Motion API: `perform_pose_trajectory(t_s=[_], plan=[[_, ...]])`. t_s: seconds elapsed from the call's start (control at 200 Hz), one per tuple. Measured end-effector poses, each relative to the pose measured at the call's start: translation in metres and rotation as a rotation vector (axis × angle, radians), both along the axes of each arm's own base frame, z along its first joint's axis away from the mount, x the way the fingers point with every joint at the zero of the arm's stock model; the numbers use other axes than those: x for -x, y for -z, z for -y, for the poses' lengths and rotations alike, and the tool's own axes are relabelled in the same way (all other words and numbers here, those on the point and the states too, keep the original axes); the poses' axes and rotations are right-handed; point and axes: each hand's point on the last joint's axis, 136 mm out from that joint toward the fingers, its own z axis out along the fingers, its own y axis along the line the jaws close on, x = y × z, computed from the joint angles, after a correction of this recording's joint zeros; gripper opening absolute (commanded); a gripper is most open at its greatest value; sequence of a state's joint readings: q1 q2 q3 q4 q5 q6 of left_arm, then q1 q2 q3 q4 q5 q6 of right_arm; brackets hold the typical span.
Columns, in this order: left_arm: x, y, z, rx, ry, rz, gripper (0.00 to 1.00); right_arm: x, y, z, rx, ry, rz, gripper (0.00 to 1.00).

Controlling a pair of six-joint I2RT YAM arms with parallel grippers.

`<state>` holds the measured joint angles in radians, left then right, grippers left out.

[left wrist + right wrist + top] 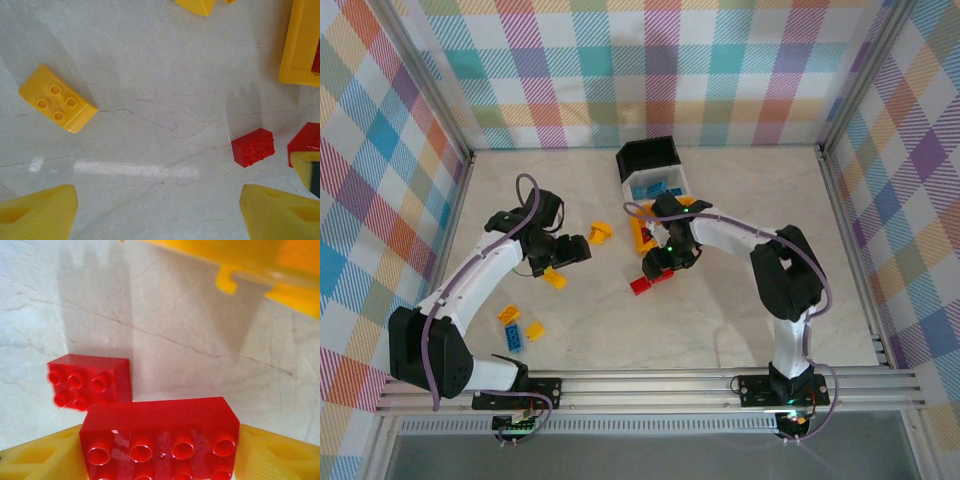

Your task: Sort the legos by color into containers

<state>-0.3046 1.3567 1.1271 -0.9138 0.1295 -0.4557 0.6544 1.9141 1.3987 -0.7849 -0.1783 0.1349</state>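
R pincer point(658, 268) clamped end-to-end on long red brick point(159, 432) at bench point(720, 320) centre, just beside yellow bin point(300, 45), prob. for lift-out and sorting; L pincer point(160, 212) apart, empty, clear of R's work.

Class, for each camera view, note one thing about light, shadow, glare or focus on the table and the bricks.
Top external: even light, soft shadows on the table. Left wrist: a pale glare streak across the table. Right wrist: the long red brick carries small highlights, the smaller red brick behind it is blurred, the yellow bin is out of focus.
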Motion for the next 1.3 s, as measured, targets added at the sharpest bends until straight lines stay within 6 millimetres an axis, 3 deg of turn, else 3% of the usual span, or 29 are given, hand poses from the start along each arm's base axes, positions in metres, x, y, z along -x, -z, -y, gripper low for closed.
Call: perform_pose_trajectory(t_s=[0.35, 0.475, 0.62, 0.72, 0.88, 1.07, 1.3], plan=[[-0.002, 0.005, 0.003, 0.009, 0.004, -0.009, 0.85, -0.017, -0.080, 0.020, -0.133, 0.151, 0.104, 0.67], [-0.005, 0.011, 0.005, 0.012, 0.008, -0.023, 0.85, -0.042, -0.107, 0.024, -0.159, 0.208, 0.146, 0.67], [-0.005, 0.016, 0.007, 0.011, 0.017, -0.040, 0.85, -0.087, -0.128, 0.018, -0.162, 0.251, 0.203, 0.68], [-0.005, 0.016, 0.006, 0.008, 0.024, -0.040, 0.85, -0.115, -0.120, 0.015, -0.123, 0.270, 0.212, 0.68], [-0.004, 0.015, 0.006, 0.002, 0.042, -0.037, 0.85, -0.141, -0.079, 0.012, -0.015, 0.263, 0.173, 0.68], [0.000, 0.010, 0.003, -0.010, 0.063, -0.024, 0.86, -0.142, -0.040, 0.017, 0.079, 0.250, 0.105, 0.71], [0.002, 0.011, 0.002, -0.017, 0.073, -0.028, 0.86, -0.141, -0.040, 0.020, 0.100, 0.241, 0.095, 0.84]])
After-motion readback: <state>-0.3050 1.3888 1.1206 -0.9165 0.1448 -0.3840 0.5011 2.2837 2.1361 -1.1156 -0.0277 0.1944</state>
